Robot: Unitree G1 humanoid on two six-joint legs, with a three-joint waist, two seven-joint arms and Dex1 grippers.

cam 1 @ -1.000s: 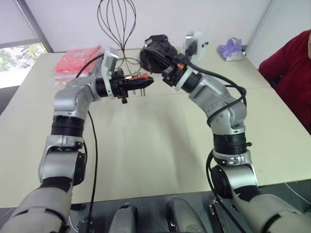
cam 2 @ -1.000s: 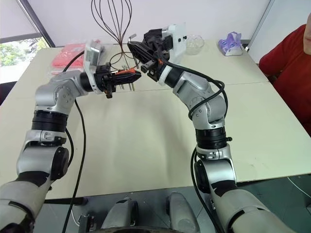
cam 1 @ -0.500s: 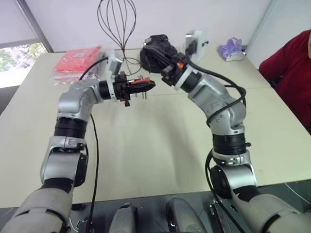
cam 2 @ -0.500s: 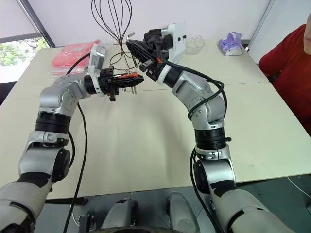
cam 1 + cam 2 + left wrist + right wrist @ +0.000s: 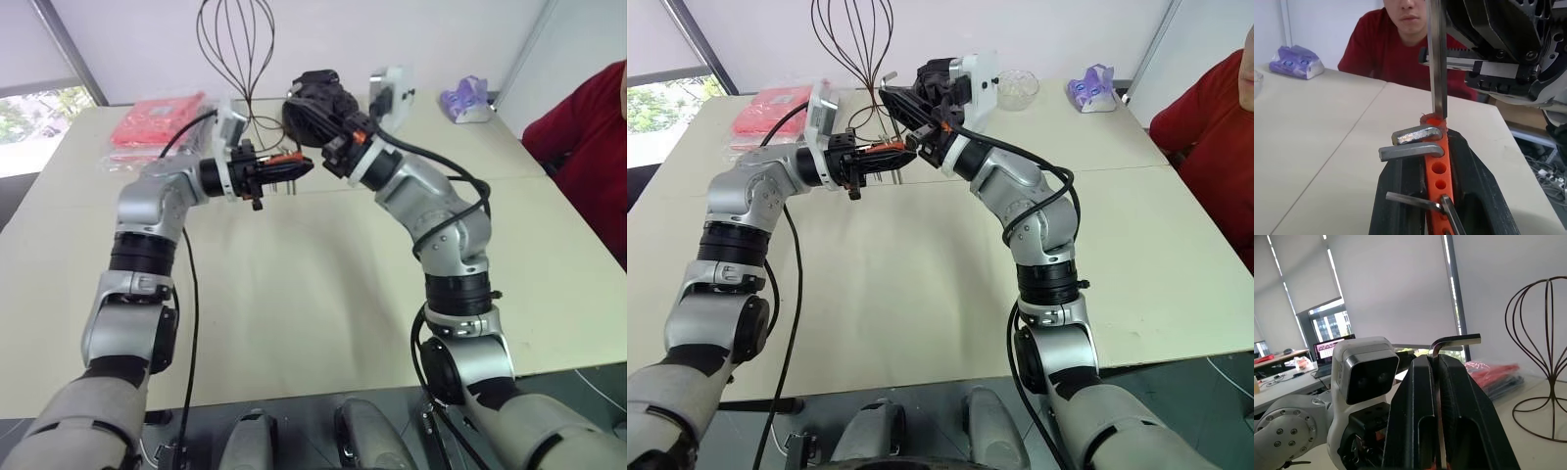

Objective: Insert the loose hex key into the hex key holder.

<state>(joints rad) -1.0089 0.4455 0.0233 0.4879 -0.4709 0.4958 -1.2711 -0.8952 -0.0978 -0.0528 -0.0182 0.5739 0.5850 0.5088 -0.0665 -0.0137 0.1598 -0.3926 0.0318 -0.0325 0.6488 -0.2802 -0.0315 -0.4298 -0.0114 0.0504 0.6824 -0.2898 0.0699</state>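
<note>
The orange hex key holder (image 5: 1438, 169) is clamped between the fingers of my left gripper (image 5: 1432, 154), which is shut on it. Several grey keys stick out of its side. My right gripper (image 5: 1435, 361) is shut on the loose hex key (image 5: 1455, 340), whose bent end pokes out above the fingers. In the left wrist view the loose hex key's straight shaft (image 5: 1436, 58) comes down with its tip at the end hole of the holder. Both grippers meet above the table's far middle, the left gripper (image 5: 286, 168) below the right gripper (image 5: 898, 100).
A dark wire stand (image 5: 235, 49) rises just behind the grippers. A red packaged bundle (image 5: 157, 122) lies at the table's far left, a purple packet (image 5: 465, 98) and a glass bowl (image 5: 1019, 88) at the far right. A person in red (image 5: 588, 147) sits at the right edge.
The left gripper with the holder has edged a little to the right, closer to the right gripper and the key. Both grips are unchanged.
</note>
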